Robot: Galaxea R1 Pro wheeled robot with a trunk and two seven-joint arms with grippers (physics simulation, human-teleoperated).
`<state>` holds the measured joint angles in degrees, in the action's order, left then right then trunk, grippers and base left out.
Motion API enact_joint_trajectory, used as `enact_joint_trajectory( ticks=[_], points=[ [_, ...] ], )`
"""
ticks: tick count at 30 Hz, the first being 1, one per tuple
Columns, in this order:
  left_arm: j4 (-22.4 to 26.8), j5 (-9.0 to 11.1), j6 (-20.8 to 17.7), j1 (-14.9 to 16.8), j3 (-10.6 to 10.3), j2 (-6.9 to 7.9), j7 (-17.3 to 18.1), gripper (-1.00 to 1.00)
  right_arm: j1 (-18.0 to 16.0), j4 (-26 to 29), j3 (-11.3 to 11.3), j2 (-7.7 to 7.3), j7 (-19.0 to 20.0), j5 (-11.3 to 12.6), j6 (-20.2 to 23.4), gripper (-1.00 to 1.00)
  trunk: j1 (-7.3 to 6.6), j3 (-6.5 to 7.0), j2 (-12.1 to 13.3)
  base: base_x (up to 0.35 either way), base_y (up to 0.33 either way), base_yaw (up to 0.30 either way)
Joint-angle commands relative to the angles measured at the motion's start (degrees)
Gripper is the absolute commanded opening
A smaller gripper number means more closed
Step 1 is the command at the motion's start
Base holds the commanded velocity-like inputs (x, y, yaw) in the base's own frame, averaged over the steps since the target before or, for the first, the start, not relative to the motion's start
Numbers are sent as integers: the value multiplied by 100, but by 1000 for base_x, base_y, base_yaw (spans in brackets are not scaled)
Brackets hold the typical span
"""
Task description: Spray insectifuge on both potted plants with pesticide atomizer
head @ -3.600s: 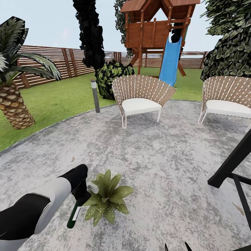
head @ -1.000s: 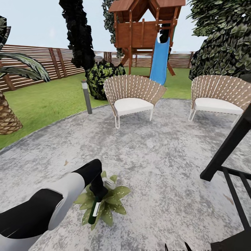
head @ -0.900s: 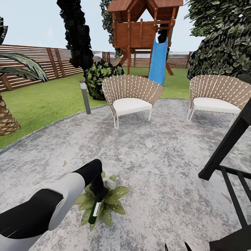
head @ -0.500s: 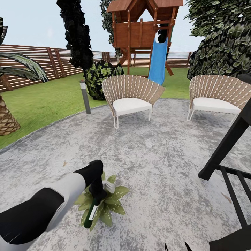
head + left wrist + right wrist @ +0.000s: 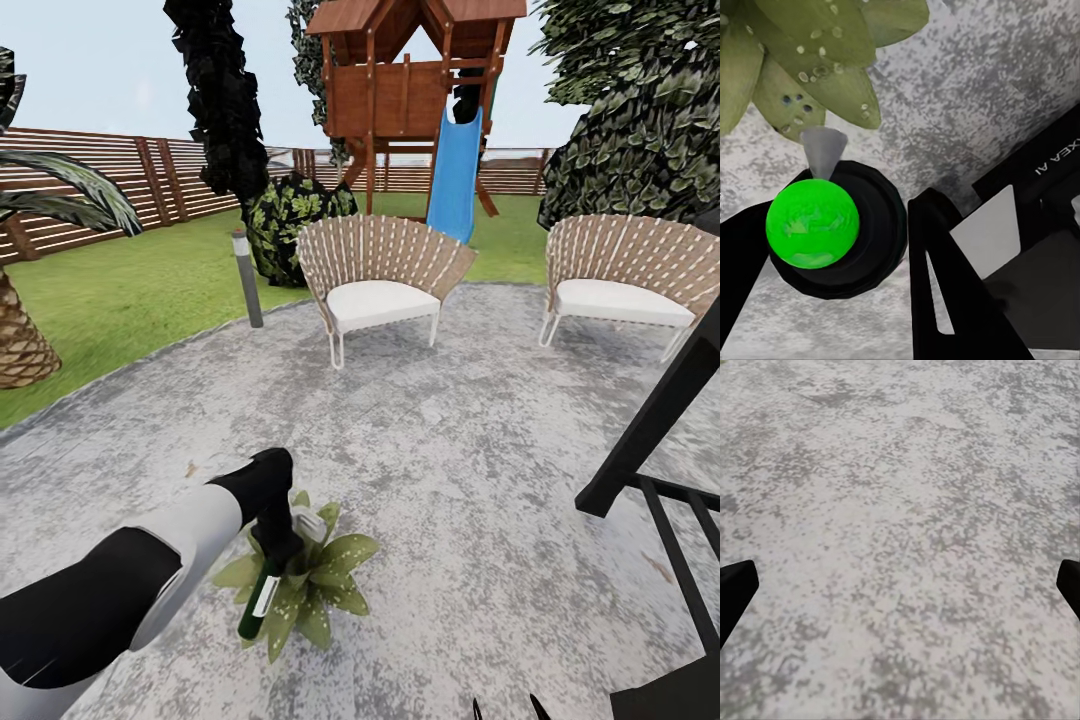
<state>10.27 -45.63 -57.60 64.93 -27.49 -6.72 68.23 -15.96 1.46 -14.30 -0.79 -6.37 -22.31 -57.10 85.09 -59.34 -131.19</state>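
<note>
Green atomizer [image 5: 257, 605] over potted plant [image 5: 322, 575]

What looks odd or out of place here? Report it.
Nothing looks spilled or damaged. The left gripper holds the pesticide atomizer tilted, base down, over the potted plant on the grey patio; the plant's leaves carry pale specks.

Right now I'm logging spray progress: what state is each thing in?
Dark green spray bottle with white label: held, tilted, over the plant.
Olive-green rosette plant: on grey paving, leaves speckled white.
Left gripper: shut on the bottle.
Right gripper: open above bare paving.
Two wicker chairs: upright, unoccupied.
</note>
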Motion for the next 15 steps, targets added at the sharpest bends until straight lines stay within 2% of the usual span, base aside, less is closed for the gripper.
enact_joint_trajectory(
  ticks=[1,4,7,12,15],
  points=[
    [9,-60,-41,8,14,2,51,-100,-4,-5,-11,0,-57,-63,-13,100,-1,-5,-2,0,5,0],
    [3,-60,-41,31,-4,36,51,-100,-4,-5,-11,0,-57,-63,-12,100,-1,-5,-2,0,2,0],
    [2,-54,-41,114,-3,303,56,-100,-4,-5,-10,0,-57,-63,-12,100,-1,-5,-2,0,0,0],
    [-5,-57,-7,85,-18,437,37,-100,-4,-5,-11,0,-57,-63,-12,100,-1,-5,-2,0,0,0],
    [-7,-57,14,65,-24,585,14,-100,-4,-5,-10,0,-57,-63,-14,100,-1,-5,-2,0,0,0]
  ],
)
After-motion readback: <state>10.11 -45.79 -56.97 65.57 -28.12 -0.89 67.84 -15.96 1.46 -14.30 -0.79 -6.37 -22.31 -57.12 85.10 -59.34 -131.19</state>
